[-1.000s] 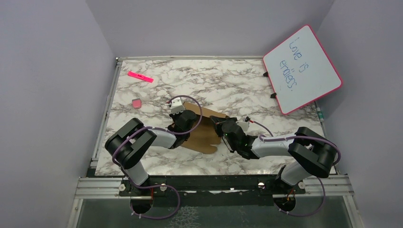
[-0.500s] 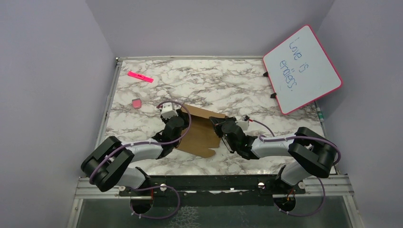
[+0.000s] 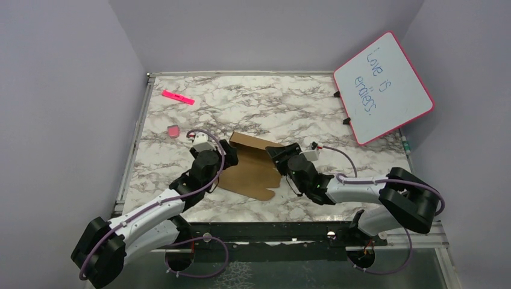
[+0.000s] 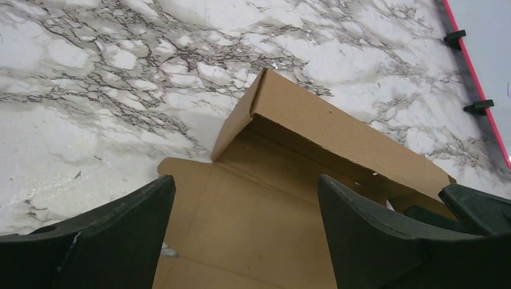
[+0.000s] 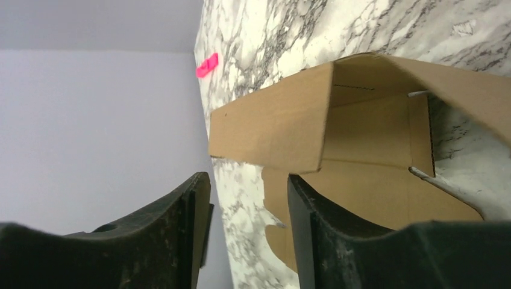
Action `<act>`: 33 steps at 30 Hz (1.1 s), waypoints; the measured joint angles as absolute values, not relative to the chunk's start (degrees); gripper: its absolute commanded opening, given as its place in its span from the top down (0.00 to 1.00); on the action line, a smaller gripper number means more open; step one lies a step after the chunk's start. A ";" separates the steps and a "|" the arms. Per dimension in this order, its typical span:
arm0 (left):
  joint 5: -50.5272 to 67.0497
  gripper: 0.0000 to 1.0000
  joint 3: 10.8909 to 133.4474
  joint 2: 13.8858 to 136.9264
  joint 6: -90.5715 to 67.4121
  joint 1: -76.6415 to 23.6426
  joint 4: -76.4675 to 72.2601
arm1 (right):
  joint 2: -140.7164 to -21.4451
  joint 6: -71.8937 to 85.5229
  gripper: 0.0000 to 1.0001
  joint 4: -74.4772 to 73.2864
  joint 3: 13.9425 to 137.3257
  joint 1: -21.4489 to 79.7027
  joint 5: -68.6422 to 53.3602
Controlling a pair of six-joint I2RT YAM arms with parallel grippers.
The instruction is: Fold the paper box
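Both jaws have let go over the last few seconds. The left arm (image 3: 150,211) has pulled back from the box (image 3: 253,168) toward its base, and its jaws now stand wide, just off the box's left edge with nothing between them. The right jaws have parted to a moderate gap at the box's right end, also empty, with the tips close to the raised wall.

Box: on the counter (image 3: 289,108) between the two jaws, part folded. The far wall stands up with a short end flap turned in at its left corner. The base panel and the near panel with rounded tabs lie flat. The whiteboard (image 3: 382,87) is well apart, to the box's far right.

Step in hand, as I read it: release and re-grip for the next fold, with most of the folding left.

Notes for doing it well:
- The raised wall is held by nothing and may spring back. Pin it or the base with one set of jaws before the other lifts a panel.
- Come in low at the left edge and slip one finger under the flat flap rather than pressing down on it.
- Bend along the scored crease, not mid-panel.
- The cardboard looks light and the marble looks slick, so I expect sliding. Push toward the opposing jaws.
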State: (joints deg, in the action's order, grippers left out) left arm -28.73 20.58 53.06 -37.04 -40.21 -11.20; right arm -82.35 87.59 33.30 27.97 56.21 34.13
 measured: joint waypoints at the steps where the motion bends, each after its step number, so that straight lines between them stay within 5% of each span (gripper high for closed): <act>1: -28.27 0.10 21.15 52.29 -37.01 -39.97 -9.72 | -81.52 86.04 0.37 33.21 27.81 56.21 33.63; 7: -23.07 0.10 24.60 52.40 -36.36 -34.52 -3.84 | -74.83 75.07 0.25 27.92 27.40 56.21 29.50; 19: -9.80 0.09 31.24 60.31 -37.06 -24.01 -2.02 | -63.33 49.50 0.19 5.17 33.41 56.18 24.71; 33: -2.52 0.10 35.62 68.73 -36.60 -20.23 -2.42 | -71.94 37.01 0.28 -3.20 45.82 52.12 24.56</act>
State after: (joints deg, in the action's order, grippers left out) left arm -2.52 35.62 68.73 -36.60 -20.23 -2.42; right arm -71.94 37.01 -3.20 45.82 52.12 24.56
